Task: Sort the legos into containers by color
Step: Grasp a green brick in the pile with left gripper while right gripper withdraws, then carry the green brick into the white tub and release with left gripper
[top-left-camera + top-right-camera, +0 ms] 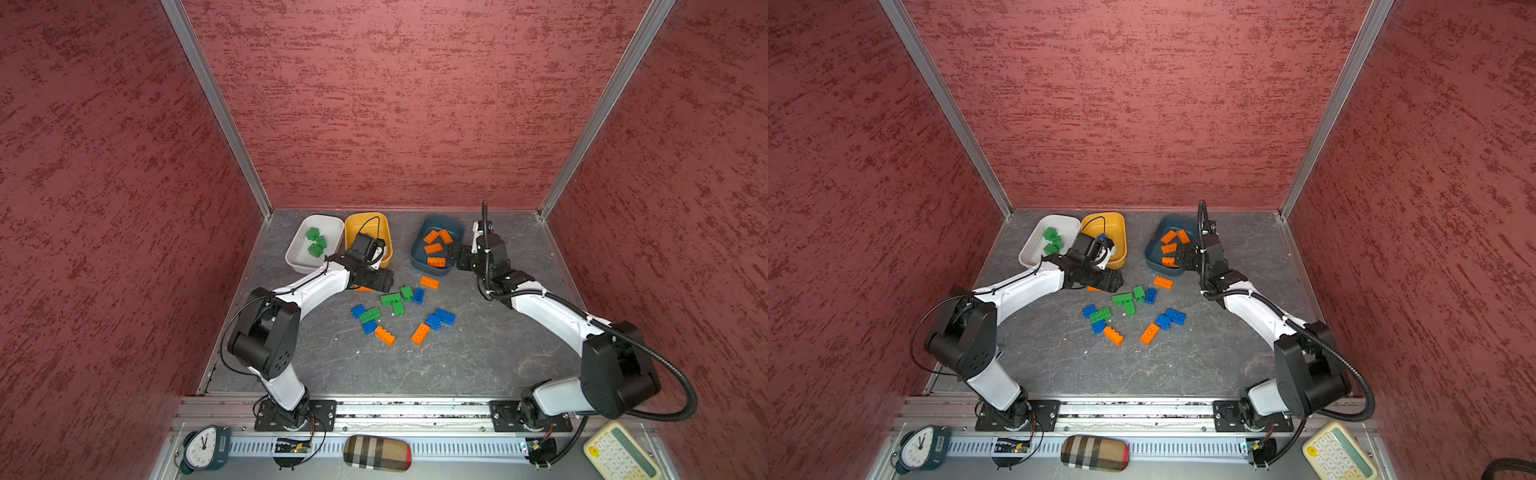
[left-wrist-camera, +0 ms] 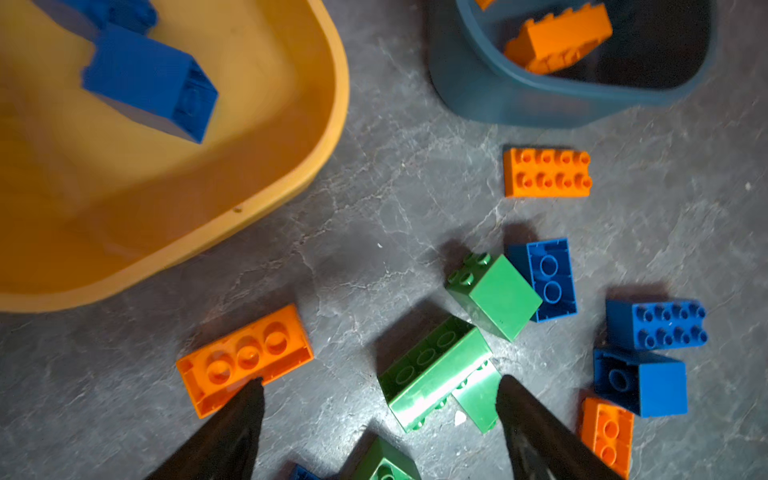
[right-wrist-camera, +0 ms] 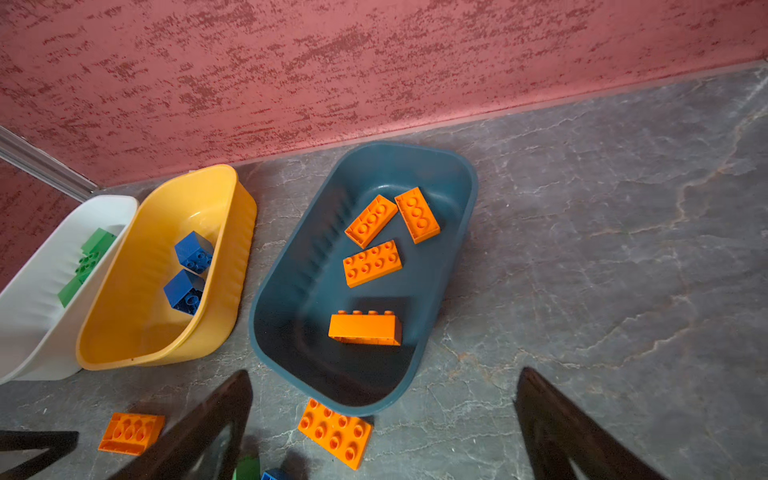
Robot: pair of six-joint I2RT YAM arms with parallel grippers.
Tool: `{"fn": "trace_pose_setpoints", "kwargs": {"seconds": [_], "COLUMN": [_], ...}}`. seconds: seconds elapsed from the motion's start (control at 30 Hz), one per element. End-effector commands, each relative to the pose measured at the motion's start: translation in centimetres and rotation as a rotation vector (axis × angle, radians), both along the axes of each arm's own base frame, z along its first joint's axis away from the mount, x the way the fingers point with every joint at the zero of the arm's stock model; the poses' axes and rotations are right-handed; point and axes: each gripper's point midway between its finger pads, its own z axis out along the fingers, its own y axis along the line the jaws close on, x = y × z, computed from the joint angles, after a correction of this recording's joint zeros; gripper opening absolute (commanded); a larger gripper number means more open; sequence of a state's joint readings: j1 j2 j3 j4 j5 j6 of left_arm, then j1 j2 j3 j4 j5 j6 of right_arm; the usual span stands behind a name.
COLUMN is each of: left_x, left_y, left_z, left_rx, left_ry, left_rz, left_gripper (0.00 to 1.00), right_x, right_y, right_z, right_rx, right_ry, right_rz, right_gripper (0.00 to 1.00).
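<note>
Three containers stand at the back: a white tub (image 1: 328,220) with green legos (image 1: 316,241), a yellow tub (image 1: 365,218) with two blue bricks (image 3: 193,251), and a teal tub (image 1: 440,220) with several orange bricks (image 1: 434,248). Loose orange, blue and green legos (image 1: 390,299) lie mid-floor. My left gripper (image 1: 376,284) is open, low over the pile's back-left edge. In the left wrist view a green oblong brick (image 2: 432,374) lies between its jaws and an upturned orange brick (image 2: 245,357) sits at one fingertip. My right gripper (image 3: 384,374) is open and empty over the teal tub's near end.
Red walls close in the back and both sides. A metal rail (image 1: 415,411) carries both arm bases at the front. Beyond it lie a clock (image 1: 203,449), a plaid case (image 1: 377,453) and a calculator (image 1: 619,455). An orange brick (image 3: 334,432) lies just outside the teal tub.
</note>
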State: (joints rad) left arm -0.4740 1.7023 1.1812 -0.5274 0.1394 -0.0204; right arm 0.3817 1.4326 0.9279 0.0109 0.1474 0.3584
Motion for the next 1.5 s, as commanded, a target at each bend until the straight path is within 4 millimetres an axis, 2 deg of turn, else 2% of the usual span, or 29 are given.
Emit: {"fn": "trace_pose_setpoints", "kwargs": {"seconds": [0.0, 0.17, 0.33, 0.6, 0.73, 0.9, 1.13, 1.27, 1.37, 1.4, 1.47], "left_x": [-2.0, -2.6, -2.4, -2.2, -2.3, -2.2, -1.5, -1.0, -0.2, 0.1, 0.6], "left_y": [-0.7, -1.9, -3.0, -4.0, -4.6, -4.9, -4.1, -3.8, -3.3, -3.1, -2.7], "left_z": [-0.9, -1.6, -2.8, -5.5, -6.0, -5.2, -3.4, -1.9, -0.6, -0.1, 1.1], "left_rx": [0.062, 0.12, 0.163, 0.242, 0.21, 0.16, 0.117, 0.052, -0.002, -0.02, -0.097], "left_ry": [0.07, 0.063, 0.049, 0.068, 0.087, 0.075, 0.034, 0.006, -0.02, -0.032, -0.041], "left_rz": [-0.173, -0.311, -0.42, -0.482, -0.477, -0.461, -0.409, -0.364, -0.303, -0.279, -0.236], "left_gripper": [0.85, 0.8, 0.78, 0.57, 0.45, 0.27, 0.19, 0.17, 0.09, 0.06, 0.01], "right_x": [0.3, 0.4, 0.5, 0.0, -0.1, 0.0, 0.3, 0.1, -0.4, -0.2, -0.4], "right_y": [0.1, 0.7, -0.3, -0.8, -0.8, -0.4, 0.9, 3.2, 4.6, 5.1, 6.0], "right_z": [2.6, 2.6, 2.5, 2.4, 2.1, 1.7, 1.5, 1.3, 1.7, 0.6, 0.1], "right_rx": [0.023, 0.025, 0.024, 0.003, 0.006, 0.016, 0.044, 0.08, 0.111, 0.109, 0.11], "right_ry": [-0.084, -0.091, -0.102, -0.102, -0.094, -0.076, -0.061, -0.054, -0.06, -0.033, -0.012], "right_rz": [0.003, 0.041, -0.021, -0.03, -0.028, -0.011, 0.044, 0.167, 0.242, 0.258, 0.289], "right_gripper": [0.99, 0.99, 0.99, 0.99, 0.99, 0.99, 0.99, 0.99, 0.99, 0.99, 0.99]}}
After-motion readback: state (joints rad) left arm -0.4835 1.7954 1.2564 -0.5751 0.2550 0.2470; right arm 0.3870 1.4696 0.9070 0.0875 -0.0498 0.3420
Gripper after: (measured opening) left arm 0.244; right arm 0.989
